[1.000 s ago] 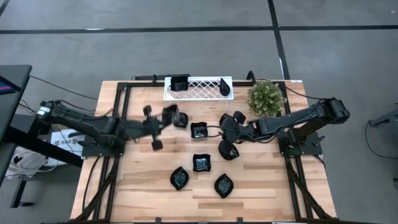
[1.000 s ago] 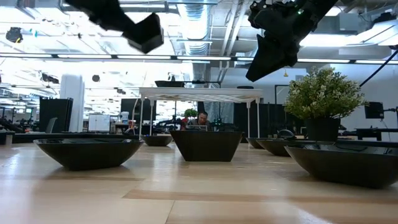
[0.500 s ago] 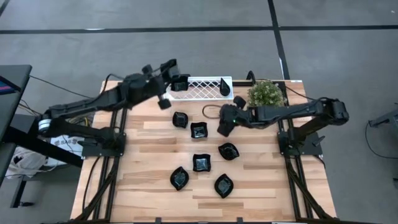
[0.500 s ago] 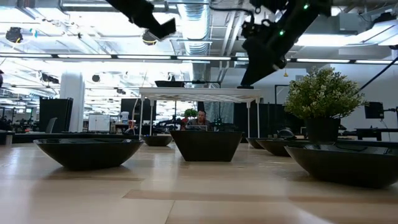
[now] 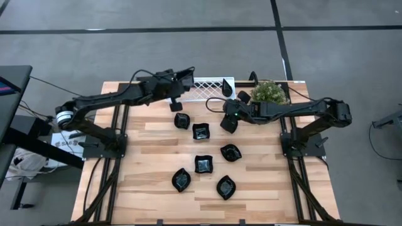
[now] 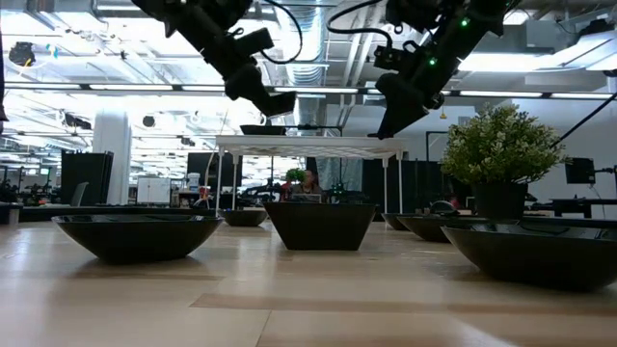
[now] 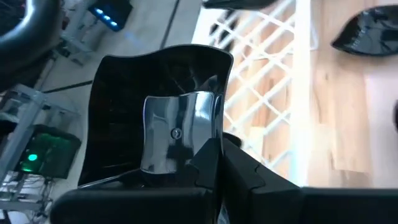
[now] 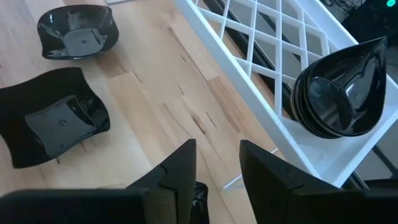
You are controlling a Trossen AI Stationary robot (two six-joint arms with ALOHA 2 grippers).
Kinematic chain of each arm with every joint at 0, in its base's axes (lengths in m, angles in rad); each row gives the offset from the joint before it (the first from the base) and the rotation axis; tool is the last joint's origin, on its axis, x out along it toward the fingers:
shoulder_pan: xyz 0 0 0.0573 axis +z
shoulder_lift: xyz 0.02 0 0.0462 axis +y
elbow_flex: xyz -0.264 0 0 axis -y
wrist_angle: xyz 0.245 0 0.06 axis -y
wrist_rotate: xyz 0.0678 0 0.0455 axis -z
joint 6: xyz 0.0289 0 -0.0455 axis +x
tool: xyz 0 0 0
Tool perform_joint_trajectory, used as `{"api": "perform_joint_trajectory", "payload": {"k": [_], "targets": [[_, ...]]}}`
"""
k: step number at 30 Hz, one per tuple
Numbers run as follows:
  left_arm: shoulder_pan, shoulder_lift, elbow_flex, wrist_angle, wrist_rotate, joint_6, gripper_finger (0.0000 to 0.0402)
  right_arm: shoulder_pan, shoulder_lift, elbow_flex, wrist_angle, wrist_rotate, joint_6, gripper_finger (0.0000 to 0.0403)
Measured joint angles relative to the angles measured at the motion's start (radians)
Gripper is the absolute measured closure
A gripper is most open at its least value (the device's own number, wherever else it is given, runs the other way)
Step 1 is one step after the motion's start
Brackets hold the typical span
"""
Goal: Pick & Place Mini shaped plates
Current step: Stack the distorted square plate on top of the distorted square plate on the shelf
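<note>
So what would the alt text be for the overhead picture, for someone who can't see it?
Seen from above, two dark robot arms reach toward a white lattice tray at the wooden table's far edge, with six small black plates scattered on the wood and a potted plant nearby.

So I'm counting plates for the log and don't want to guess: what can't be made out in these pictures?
- How many teardrop plates are stacked in the white tray: right wrist view shows only the top one and rim edges.
- The plates already under the square plate the left gripper holds: hidden by it, left wrist view.
- Dishes beyond the front row: low view, blocked by nearer ones.
</note>
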Motion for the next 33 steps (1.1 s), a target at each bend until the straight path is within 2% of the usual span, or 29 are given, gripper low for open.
{"api": "perform_joint_trajectory", "payload": {"k": [5,19,28,33], "targets": [[0.010,0.005,0.000,-0.056,-0.001,0.007,0.0393,0.000,0.000,0.000,0.000,0.000,0.000,0.0285],[0.033,0.004,-0.047,-0.057,-0.009,0.014,0.0388,0.004,0.000,0.000,-0.001,-0.005,-0.025,0.0285],[0.034,0.003,-0.047,-0.051,-0.013,0.006,0.0342,0.003,0.000,0.000,-0.004,-0.026,-0.023,0.0285],[0.034,0.003,-0.047,-0.050,-0.072,-0.015,0.0309,0.003,0.000,0.000,-0.005,-0.027,-0.015,0.0285]]}}
